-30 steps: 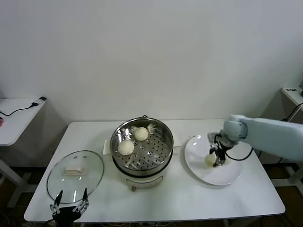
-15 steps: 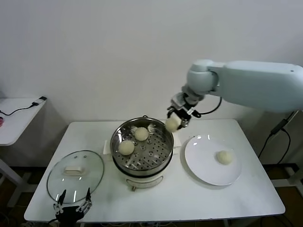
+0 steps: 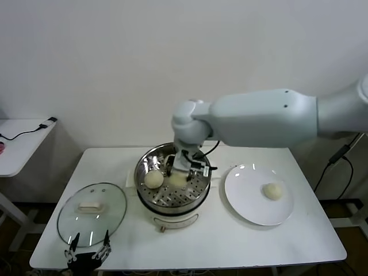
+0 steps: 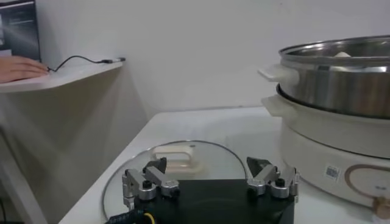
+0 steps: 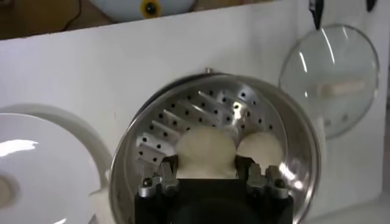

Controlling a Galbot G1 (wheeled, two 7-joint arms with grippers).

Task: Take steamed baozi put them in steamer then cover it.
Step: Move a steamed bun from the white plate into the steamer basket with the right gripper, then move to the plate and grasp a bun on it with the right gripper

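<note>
The steel steamer (image 3: 172, 205) stands mid-table on its white base. My right gripper (image 3: 185, 170) reaches down into it, shut on a cream baozi (image 3: 177, 180) low over the perforated tray (image 5: 183, 115). In the right wrist view that baozi (image 5: 205, 149) sits between the fingers, next to another baozi (image 5: 260, 149). That second baozi (image 3: 153, 179) lies on the tray's left. Another baozi (image 3: 272, 191) lies on the white plate (image 3: 247, 198). My left gripper (image 3: 87, 253) is open and empty at the front left edge.
The glass lid (image 3: 92, 210) with a white handle lies flat on the table left of the steamer, just beyond my left gripper (image 4: 210, 176); it also shows in the left wrist view (image 4: 177, 159). A side table (image 3: 20, 144) with a cable stands at far left.
My right gripper took a baozi from the plate, carried it left over the steamer's rim and is lowering it toward the tray. The left arm has hardly moved.
</note>
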